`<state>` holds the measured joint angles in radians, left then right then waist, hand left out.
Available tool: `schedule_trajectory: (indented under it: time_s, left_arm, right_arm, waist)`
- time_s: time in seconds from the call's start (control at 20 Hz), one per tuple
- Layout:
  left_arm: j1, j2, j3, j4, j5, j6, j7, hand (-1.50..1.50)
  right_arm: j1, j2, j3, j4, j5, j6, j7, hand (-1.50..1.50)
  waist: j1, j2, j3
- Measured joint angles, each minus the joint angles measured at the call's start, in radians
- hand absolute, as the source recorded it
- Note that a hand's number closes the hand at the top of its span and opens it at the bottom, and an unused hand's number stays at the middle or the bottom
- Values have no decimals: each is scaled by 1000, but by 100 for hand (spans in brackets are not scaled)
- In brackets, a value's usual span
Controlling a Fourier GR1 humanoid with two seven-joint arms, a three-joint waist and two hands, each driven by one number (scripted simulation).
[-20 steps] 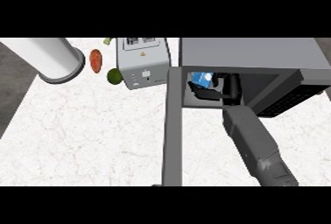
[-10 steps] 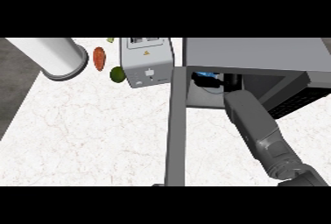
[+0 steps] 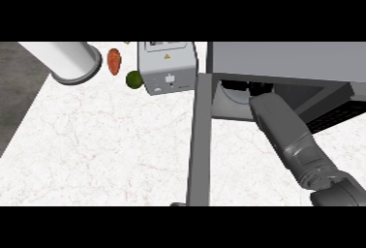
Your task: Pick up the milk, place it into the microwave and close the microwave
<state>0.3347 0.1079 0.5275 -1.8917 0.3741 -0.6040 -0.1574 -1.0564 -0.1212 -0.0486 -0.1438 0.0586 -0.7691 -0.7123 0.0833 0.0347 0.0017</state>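
Right forearm point(image 3: 286, 133) inside microwave point(image 3: 286, 58) (door point(image 3: 200, 140) edge-on)

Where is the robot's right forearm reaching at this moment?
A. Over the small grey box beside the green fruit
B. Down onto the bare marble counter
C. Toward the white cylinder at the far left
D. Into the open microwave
D: the right forearm runs up into the dark opening of the microwave, whose door stands swung open toward the viewer; the robot hand itself is hidden inside.

Grey microwave point(image 3: 286, 58), white veined counter point(image 3: 100, 145), orange-red vegetable point(image 3: 114, 61), green fruit point(image 3: 133, 79), white cylinder point(image 3: 64, 60)
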Motion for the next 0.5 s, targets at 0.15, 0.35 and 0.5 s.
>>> schedule_trajectory:
  time_s: [0.15, 0.35, 0.5]
  left_arm:
    - [1, 2, 1, 4, -2, -8, -6, -150]
    - [-11, 7, -3, 10, -7, -12, -6, -150]
    - [-26, 11, -4, 24, -16, -11, -12, -150]
  right_arm:
    - [2, -18, -19, 11, -8, -18, 2, 150]
    - [8, -43, -39, 24, -16, -35, 4, 150]
    - [13, -61, -47, 37, -16, -42, 8, 150]
  waist:
    - [7, 3, 1]
    - [14, 9, 1]
    - [17, 12, 2]
